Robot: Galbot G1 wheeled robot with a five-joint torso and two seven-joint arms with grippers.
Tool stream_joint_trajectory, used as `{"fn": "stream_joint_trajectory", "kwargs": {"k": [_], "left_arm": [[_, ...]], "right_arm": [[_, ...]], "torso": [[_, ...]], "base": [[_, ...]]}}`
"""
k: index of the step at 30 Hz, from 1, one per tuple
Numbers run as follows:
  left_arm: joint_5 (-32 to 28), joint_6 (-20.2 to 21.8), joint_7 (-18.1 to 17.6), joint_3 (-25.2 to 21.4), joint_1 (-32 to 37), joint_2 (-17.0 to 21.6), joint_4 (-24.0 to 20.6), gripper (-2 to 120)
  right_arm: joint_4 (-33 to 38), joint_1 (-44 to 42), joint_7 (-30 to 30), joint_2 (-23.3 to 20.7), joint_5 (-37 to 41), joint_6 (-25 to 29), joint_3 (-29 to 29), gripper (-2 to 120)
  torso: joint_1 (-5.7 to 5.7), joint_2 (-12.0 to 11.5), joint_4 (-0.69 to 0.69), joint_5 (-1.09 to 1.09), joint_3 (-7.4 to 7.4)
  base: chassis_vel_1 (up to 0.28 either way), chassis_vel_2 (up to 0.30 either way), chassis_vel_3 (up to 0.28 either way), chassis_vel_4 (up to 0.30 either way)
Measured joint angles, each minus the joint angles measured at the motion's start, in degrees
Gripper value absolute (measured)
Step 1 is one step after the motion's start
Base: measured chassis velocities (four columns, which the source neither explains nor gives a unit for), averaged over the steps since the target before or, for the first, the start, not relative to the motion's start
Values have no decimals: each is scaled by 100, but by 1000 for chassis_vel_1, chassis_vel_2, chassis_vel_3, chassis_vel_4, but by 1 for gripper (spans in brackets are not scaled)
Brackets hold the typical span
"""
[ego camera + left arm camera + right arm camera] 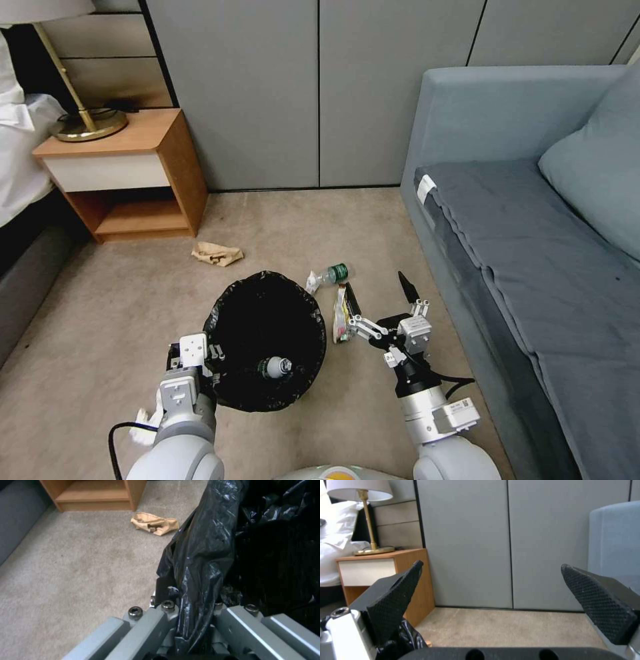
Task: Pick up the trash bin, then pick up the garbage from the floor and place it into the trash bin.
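Jaws: our left gripper [215, 353] clenched on trash bin [267, 337] rim; right gripper [380, 301] spread wide, above wrapper [341, 313]. Next: descend, pinch.

Beige carpet [120, 313] across the floor. At ten o'clock, a wooden nightstand [160, 157] with a white drawer front [107, 172] and an open shelf [137, 217] beneath. On its top, the round brass base [90, 125] of a lamp, slim brass stem rising to a pale shade [359, 489]. White bedding [17, 147] at nine o'clock, just beside the nightstand. Grey wall panels [320, 93] at twelve o'clock. From two to four o'clock, a grey-blue sofa [533, 253] with a cushion [600, 167] against its back.
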Motion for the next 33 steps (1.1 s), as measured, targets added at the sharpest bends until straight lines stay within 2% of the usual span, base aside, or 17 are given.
{"fn": "stream_joint_trajectory", "kwargs": {"k": [14,20,26,31,33], "left_arm": [[9,-2,-2,6,0,-13,3,1],[12,-1,-2,2,4,-16,3,1],[15,-2,-2,-9,13,-16,-7,1],[24,-27,0,-20,51,-16,-29,1],[25,-35,-1,-21,64,-17,-34,1]], "right_arm": [[-51,48,-43,15,-100,91,4,100],[-51,130,93,-27,-147,-48,-5,100],[-65,465,475,-180,-87,-609,-30,100],[-351,970,888,-369,247,-1472,-95,100],[-496,1113,909,-407,354,-1664,-105,100]], "torso": [[-1,0,1,1,-1],[-1,0,0,0,-1],[-1,0,1,0,-1],[-1,0,1,1,-1],[-1,0,1,1,-1]], "base": [[-4,13,5,-8],[0,0,0,0],[0,0,0,0],[0,0,0,0],[0,0,0,0]]}}
